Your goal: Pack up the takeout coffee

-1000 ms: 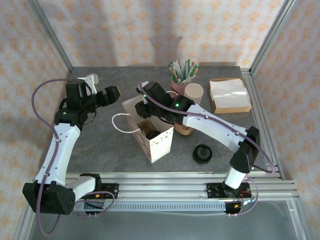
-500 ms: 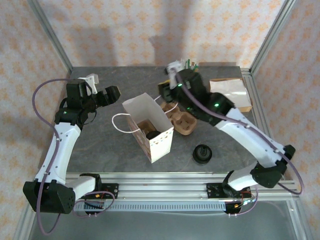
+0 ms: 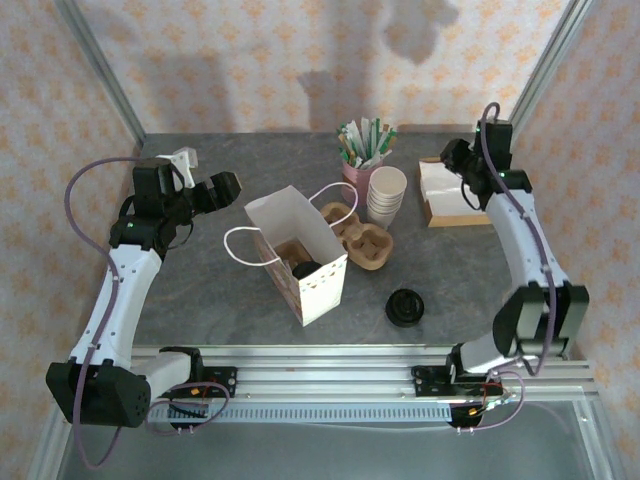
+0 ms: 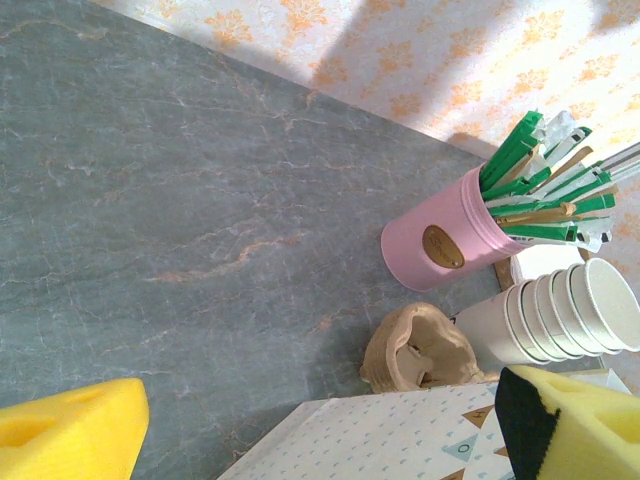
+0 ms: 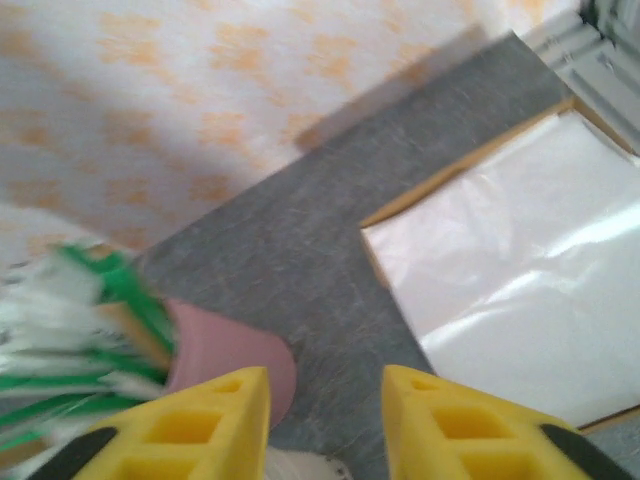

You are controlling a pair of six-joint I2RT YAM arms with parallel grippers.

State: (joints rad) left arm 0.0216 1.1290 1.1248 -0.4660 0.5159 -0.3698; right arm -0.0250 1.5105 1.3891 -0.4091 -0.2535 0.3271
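At upper left, the left tool (image 3: 225, 187) is held wide open, empty. The coffee cup (image 3: 405, 306) is seen on the worktop (image 3: 200, 290), lower right of the bag (image 3: 300, 245). The right tool (image 3: 448, 162), upper right, partly open, empty, is judged nearer.

Cream wallpaper (image 3: 250, 50), orange floral print, soft shadows. Grey marbled tabletop (image 3: 200, 290). Aluminium frame posts (image 3: 100, 72), near rails (image 3: 330, 362).

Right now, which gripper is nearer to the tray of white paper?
Right. The right gripper hangs above the left edge of the tray, at the far right of the table. The left gripper is across the table, left of the white paper bag.
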